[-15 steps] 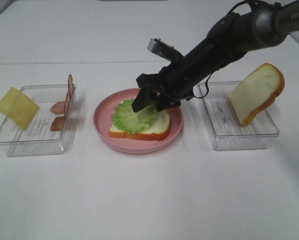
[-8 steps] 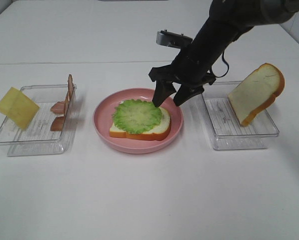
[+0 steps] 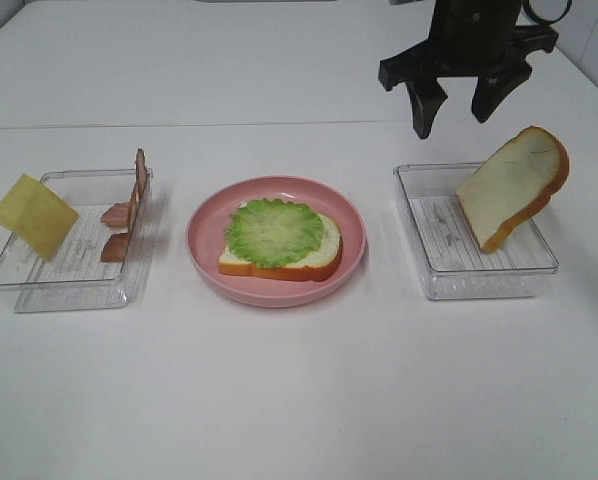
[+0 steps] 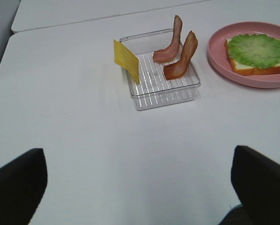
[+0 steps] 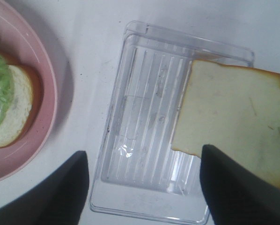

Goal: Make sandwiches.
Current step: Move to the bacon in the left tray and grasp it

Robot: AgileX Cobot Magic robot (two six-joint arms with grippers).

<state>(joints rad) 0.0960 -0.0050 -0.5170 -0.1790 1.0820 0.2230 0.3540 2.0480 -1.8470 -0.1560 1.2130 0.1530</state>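
Note:
On the pink plate [image 3: 204, 262] lies one white bread slice [image 3: 279, 268] topped with green lettuce [image 3: 273, 230]; the same lettuce [image 4: 257, 49] shows in the left wrist view. A second bread slice [image 3: 512, 186] leans in the right clear tray [image 3: 449, 285]. The left tray [image 3: 69, 290] holds a yellow cheese square [image 3: 34, 215] and bacon strips [image 3: 137, 190]. My right gripper [image 3: 451, 125] hangs open and empty above the back of the right tray, near the leaning bread slice [image 5: 233, 124]. My left gripper [image 4: 140, 187] is open over bare table, short of the cheese [image 4: 126, 60] and bacon [image 4: 182, 56].
The white table has a seam line running across behind the trays. The left arm does not show in the exterior high view.
The right gripper has let go of the lettuce, which now lies flat on the bread. It rose and swung right to above the right tray, opening wider.

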